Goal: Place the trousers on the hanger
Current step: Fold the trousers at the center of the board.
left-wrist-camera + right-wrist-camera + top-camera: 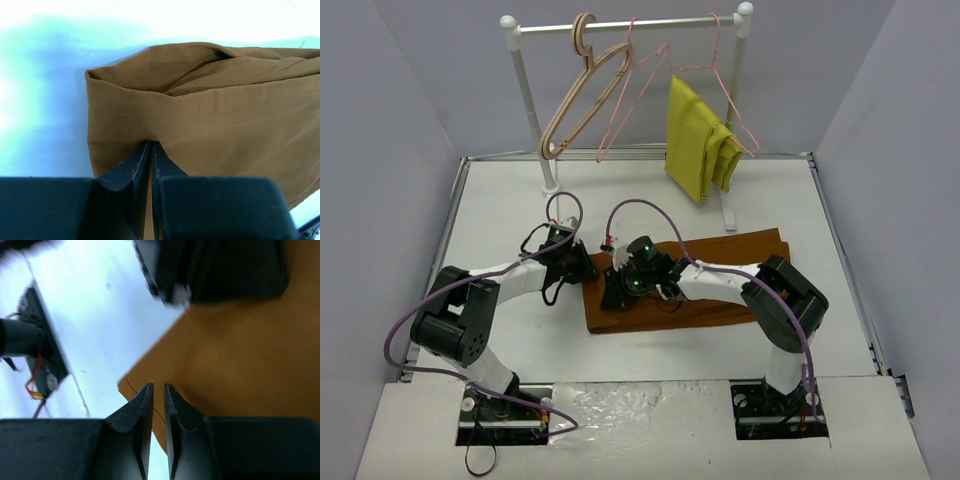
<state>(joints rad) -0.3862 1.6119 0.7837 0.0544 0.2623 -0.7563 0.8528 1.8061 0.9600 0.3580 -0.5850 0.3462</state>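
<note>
The rust-brown trousers (720, 275) lie flat across the middle of the table. My left gripper (582, 266) is at their left end. In the left wrist view the left gripper (151, 143) is shut on a pinch of the trousers (215, 115) near the folded edge. My right gripper (620, 291) is at their near left corner. In the right wrist view its jaws are almost together, and the right gripper (159, 386) hovers above the trousers (240, 350) beside that corner. An empty pink wire hanger (633, 100) hangs on the rail at the back.
A white clothes rack (620, 25) stands at the back. It holds a beige wooden hanger (582, 90) and a second pink hanger (730, 100) carrying a mustard-yellow garment (695, 135). The rack's right post (727, 200) stands just behind the trousers. White walls enclose the table.
</note>
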